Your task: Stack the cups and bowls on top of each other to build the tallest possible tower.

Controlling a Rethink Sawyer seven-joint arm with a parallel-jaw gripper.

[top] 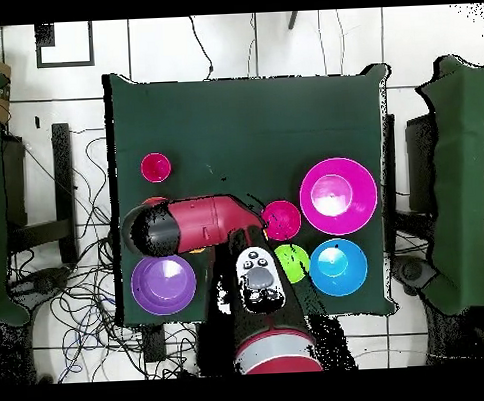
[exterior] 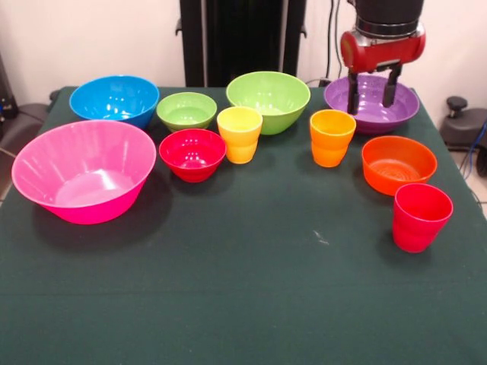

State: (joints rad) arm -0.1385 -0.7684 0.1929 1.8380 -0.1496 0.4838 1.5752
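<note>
Dark green cloth covers the table (exterior: 251, 304); behind it we see a pale wall and a black column. All ten vessels stand upright and apart on the cloth, and none is stacked, so no tower exists.

Front view, far row: blue bowl (exterior: 115, 99), small green bowl (exterior: 186, 111), lime bowl (exterior: 268, 100), purple bowl (exterior: 373, 103). Nearer row: pink bowl (exterior: 84, 171), small red bowl (exterior: 192, 153), yellow cup (exterior: 240, 134), orange cup (exterior: 332, 138), small orange bowl (exterior: 399, 164), red cup (exterior: 421, 217). We see the bowls empty inside; the cups' depths we cannot make out from this angle, though their rims show nothing sticking out. The yellow cup sits just in front of the lime bowl; the red cup stands just in front of the small orange bowl.

The gripper (exterior: 374, 91) hangs over the purple bowl, its two black fingers (exterior: 353, 94) spread moderately apart and holding nothing, tips higher than the bowl's rim. They do not touch the bowl.

Overhead, the red arm (top: 192, 223) lies across the table's middle and hides several vessels; the purple bowl (top: 164, 283), pink bowl (top: 338, 195), blue bowl (top: 339, 267) and red cup (top: 155, 167) show clear.

We find no readable writing or labels anywhere.
</note>
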